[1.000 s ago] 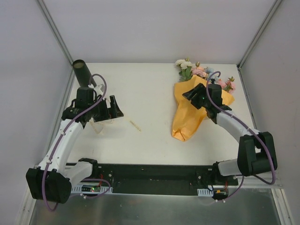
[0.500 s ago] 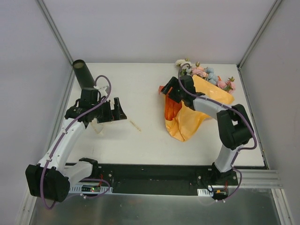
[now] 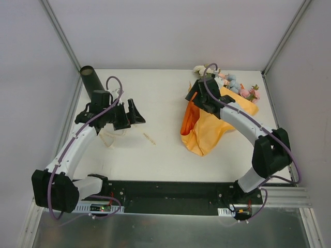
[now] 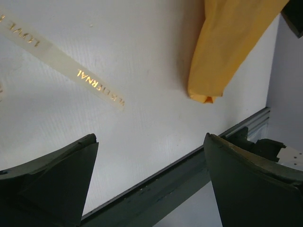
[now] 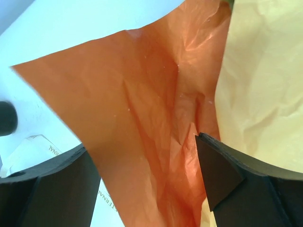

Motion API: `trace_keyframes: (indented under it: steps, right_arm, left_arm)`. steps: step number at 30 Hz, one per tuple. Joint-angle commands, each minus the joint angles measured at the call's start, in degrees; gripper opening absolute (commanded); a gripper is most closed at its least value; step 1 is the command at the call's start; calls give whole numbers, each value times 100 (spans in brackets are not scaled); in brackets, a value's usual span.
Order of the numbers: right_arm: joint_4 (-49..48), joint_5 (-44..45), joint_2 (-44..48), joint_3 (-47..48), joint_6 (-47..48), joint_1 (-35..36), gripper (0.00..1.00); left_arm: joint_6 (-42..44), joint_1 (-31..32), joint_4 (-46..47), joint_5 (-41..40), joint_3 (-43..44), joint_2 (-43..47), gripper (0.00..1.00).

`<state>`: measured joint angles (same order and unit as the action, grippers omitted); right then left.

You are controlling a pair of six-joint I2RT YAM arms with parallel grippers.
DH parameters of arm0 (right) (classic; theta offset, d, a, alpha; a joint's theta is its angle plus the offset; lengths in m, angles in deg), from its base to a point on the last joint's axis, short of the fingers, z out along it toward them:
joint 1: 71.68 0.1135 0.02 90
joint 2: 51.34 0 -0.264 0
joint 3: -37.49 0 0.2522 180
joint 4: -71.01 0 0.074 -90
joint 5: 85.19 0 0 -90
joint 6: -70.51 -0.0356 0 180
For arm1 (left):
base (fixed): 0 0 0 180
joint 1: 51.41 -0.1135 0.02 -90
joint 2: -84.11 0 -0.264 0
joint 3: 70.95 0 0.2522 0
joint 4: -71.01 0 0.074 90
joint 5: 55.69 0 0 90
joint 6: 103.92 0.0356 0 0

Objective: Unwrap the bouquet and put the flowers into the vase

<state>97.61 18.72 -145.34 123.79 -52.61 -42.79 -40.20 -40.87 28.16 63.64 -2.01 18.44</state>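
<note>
Crinkled orange-paper bouquet (image 3: 209, 129) lies far right on the white counter (image 3: 160, 98), flowers (image 3: 235, 85) poking out the far end. Right jaws spread apart around a loose paper flap. Left jaws wide apart. Matte dark cylindrical vase (image 3: 92, 80) stands in the far-left corner.

right gripper (image 3: 193, 98) moved left, bouquet paper (image 3: 189, 120) unfolded

Table contents:
- one bouquet of artificial flowers in crinkled orange paper (image 3: 207, 129)
- one tall dark cylindrical vase (image 3: 92, 81)
- two cream ribbon pieces (image 3: 150, 138)
- two black-and-white robot arms (image 3: 75, 149)
</note>
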Motion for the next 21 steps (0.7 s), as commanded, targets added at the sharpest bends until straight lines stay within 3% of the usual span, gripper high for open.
trace_keyframes:
  steps: [1,10,16,21]
  right_arm:
    - [666,446,583,182,210,38,84]
    - [852,1368,1541,-327,-81,73,80]
    - [887,1501,1726,-450,69,-5,80]
    - [597,1167,1438,-547,17,-58,78]
  left_arm:
    - [-913,105,1324,794,142,-358,99]
    - [-466,1272,1633,-30,1143,-1640,99]
    - [-9,2135,1801,-769,1732,-2186,99]
    - [79,2215,1818,-1314,1909,-2766,99]
